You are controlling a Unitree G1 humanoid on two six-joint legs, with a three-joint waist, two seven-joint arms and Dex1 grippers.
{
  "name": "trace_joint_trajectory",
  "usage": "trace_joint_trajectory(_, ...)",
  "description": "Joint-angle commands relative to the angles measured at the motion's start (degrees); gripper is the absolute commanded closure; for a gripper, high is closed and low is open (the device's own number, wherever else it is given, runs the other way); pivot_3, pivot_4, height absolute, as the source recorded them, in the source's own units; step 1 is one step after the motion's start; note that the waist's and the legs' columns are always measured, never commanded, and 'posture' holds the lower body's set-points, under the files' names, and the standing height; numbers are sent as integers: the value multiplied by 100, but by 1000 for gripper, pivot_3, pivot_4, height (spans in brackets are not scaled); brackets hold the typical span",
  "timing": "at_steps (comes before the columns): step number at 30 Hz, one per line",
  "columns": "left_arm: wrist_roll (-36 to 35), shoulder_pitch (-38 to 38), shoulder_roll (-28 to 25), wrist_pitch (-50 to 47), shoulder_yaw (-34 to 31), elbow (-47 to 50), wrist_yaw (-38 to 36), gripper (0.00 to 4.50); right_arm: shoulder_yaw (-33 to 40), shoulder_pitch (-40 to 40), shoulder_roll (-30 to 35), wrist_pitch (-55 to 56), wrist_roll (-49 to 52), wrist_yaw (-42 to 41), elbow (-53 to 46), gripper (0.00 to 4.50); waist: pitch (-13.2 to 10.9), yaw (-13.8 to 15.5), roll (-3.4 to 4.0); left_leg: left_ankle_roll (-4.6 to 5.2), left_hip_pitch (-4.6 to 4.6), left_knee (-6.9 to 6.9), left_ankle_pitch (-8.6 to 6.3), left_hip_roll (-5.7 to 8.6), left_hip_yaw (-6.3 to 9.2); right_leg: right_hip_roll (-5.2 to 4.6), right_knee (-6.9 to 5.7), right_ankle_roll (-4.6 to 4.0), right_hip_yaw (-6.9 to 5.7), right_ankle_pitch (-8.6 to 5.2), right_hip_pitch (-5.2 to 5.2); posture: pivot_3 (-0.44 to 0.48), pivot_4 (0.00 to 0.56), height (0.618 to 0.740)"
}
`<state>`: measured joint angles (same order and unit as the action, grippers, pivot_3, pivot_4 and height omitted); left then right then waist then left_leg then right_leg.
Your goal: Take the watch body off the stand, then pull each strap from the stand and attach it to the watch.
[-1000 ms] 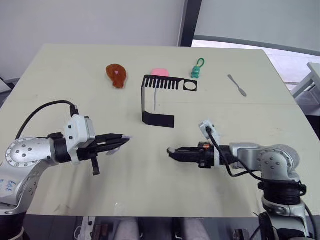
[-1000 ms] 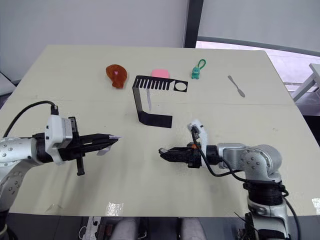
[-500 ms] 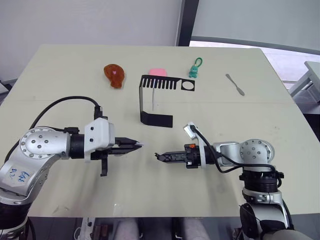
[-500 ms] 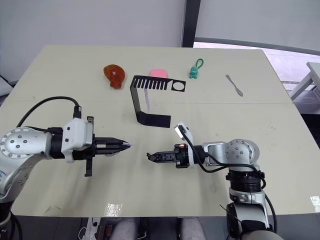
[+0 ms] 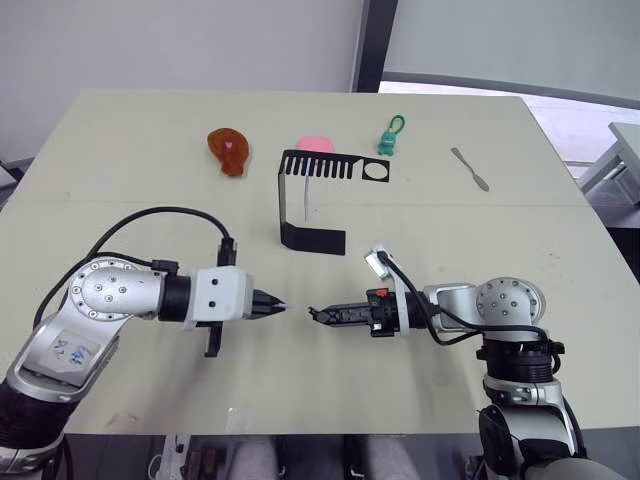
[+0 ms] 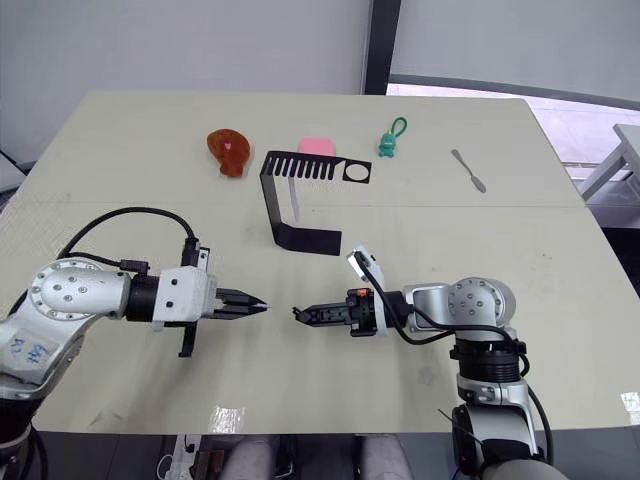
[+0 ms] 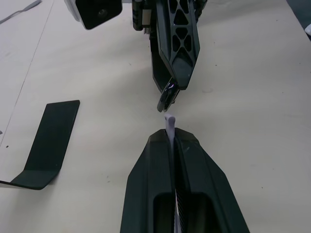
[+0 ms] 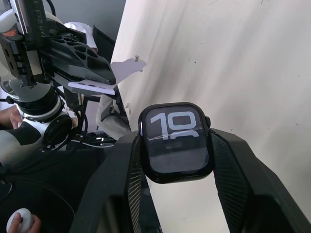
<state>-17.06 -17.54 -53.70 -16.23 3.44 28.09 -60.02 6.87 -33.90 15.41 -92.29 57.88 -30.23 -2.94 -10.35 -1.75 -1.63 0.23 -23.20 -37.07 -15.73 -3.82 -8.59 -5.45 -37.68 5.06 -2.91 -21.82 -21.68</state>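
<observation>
Watch body (image 8: 176, 141) sits clamped in the right gripper (image 5: 318, 314) above the desk (image 5: 120, 150), screen facing the right wrist camera. The left gripper (image 5: 277, 306), closed on a strap (image 7: 169, 123), has moved in over the last second, so the two tips are now just apart and facing each other. That sets up the first attachment. The strap's long axis runs along the gripper, free end pointing at the watch. A second strap (image 5: 311, 195) hangs on the stand (image 5: 300, 200).
</observation>
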Motion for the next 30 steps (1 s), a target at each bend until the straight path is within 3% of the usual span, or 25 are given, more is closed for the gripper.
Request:
trace_joint_trajectory(1,80,-77,106,120,61,-15,-4,4500,-9,-40,-4,-21,84,51,-197,2922,0,1,0,0,0,0,0,0,0,0,0,0,0,0,0,0,150,740)
trace_joint_trajectory(30,370,-188,440,257,336,-219,-68,4500,-36,58,-4,-21,90,148,-349,2922,0,1,1,0,0,-1,0,0,0,0,-1,0,0,0,0,0,150,740)
